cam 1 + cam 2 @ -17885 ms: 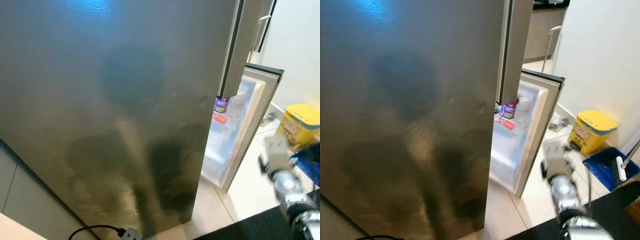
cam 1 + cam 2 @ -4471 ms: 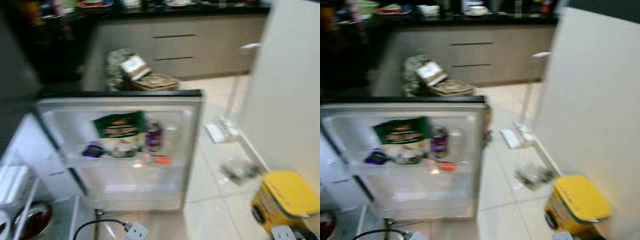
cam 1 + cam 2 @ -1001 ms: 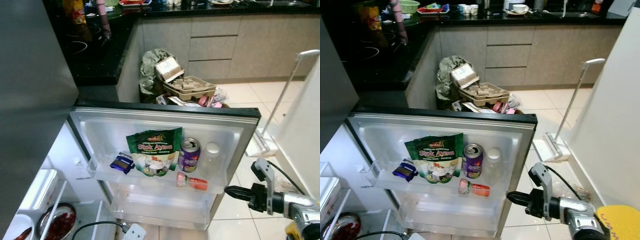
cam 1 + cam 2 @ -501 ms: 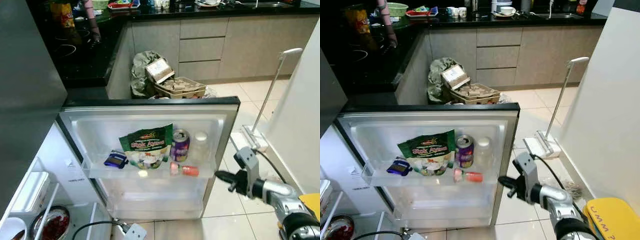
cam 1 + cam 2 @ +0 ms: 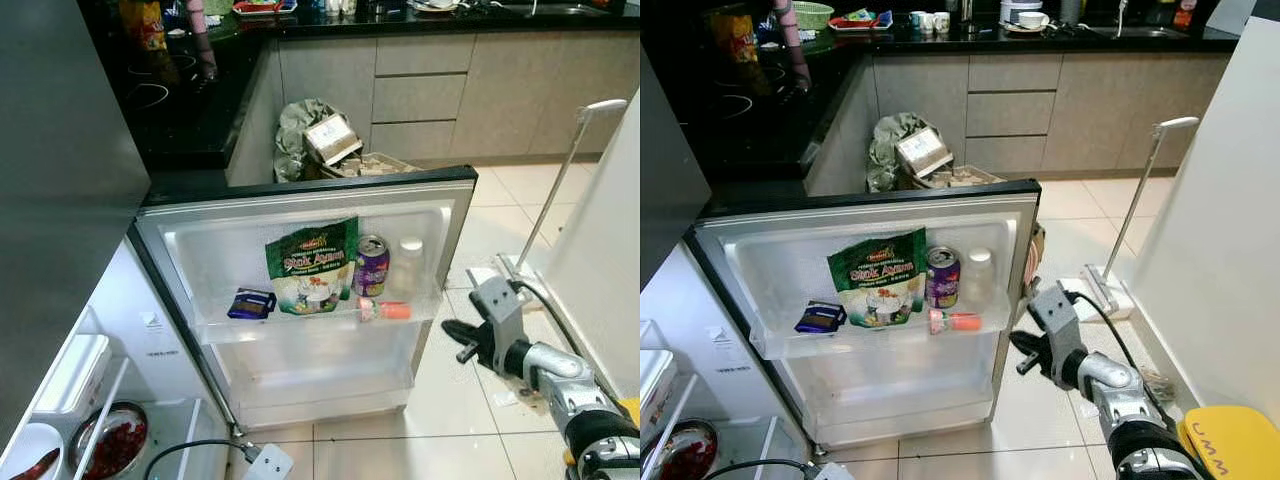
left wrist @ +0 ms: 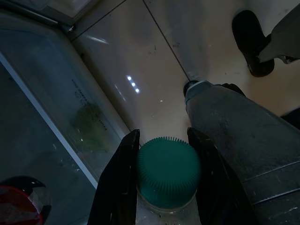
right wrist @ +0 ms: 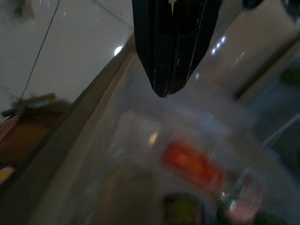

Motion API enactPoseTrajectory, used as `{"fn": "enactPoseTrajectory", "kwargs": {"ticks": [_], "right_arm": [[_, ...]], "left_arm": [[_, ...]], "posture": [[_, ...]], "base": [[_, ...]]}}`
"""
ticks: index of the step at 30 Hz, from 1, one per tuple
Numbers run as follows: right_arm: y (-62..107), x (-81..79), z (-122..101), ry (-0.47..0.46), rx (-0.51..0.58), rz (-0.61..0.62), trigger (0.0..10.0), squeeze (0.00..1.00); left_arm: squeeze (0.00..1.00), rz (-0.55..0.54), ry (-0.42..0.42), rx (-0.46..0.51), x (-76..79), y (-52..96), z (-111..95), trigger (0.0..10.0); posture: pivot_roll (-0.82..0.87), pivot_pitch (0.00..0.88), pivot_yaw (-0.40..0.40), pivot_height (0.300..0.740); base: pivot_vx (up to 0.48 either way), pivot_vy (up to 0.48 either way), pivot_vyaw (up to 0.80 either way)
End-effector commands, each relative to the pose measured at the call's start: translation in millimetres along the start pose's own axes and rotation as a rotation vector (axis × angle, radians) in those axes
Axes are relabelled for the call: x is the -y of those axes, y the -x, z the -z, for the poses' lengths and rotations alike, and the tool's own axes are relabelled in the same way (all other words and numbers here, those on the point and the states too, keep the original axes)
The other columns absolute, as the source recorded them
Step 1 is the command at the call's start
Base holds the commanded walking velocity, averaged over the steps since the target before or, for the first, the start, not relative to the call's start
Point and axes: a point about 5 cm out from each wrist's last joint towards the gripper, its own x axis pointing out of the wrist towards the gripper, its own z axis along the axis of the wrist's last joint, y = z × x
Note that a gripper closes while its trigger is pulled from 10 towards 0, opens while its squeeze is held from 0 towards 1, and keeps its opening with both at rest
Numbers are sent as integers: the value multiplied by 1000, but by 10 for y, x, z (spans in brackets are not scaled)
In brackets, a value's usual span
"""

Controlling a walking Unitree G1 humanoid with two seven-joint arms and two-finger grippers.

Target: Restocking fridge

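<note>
We are clamping our left gripper (image 6: 161, 187) on a bottle with a ribbed green cap (image 6: 168, 170), held low over the tiled floor (image 6: 154, 79) beside the fridge. Our right gripper (image 5: 1023, 350), its fingers pressed together with nothing between them, is sitting just beside the free edge of the open fridge door (image 5: 300, 196). On the door shelf (image 5: 310, 322) we are seeing a dark blue packet (image 5: 250, 302), a green snack bag (image 5: 312, 265), a purple can (image 5: 371, 265), a clear bottle (image 5: 408, 266) and a small red-capped bottle (image 5: 383, 309) lying on its side. Beyond the door, a bin full of cardboard (image 5: 330, 140) is standing against the kitchen cabinets (image 5: 420, 95).
</note>
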Motion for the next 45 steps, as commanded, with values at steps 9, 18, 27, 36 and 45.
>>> {"fn": "enactPoseTrajectory", "kwargs": {"ticks": [9, 18, 27, 36, 45], "right_arm": [[350, -183, 1044, -184, -434, 303, 10000, 0], [408, -338, 1264, -183, -531, 377, 10000, 0], [276, -497, 1249, -69, -554, 296, 10000, 0], [313, -631, 1368, -79, -573, 279, 10000, 0], [318, -633, 1351, -121, -504, 271, 10000, 0]], "left_arm": [[0, 8, 18, -22, 39, -2, 42, 10000], [0, -22, 58, -33, -33, 28, 145, 10000], [0, -83, 135, 83, -261, 42, -107, 10000], [0, -152, 178, 270, -551, 114, -466, 10000], [0, -196, 204, 394, -818, 234, -589, 10000]], "posture": [[-42, 0, -15, 740], [-60, 0, -7, 740], [-72, 0, -36, 740], [-82, 0, -8, 740], [-41, 0, -4, 740]], "base": [[0, 0, 0], [0, -378, 0], [0, -275, 0], [0, 0, 0], [0, 0, 0]]}}
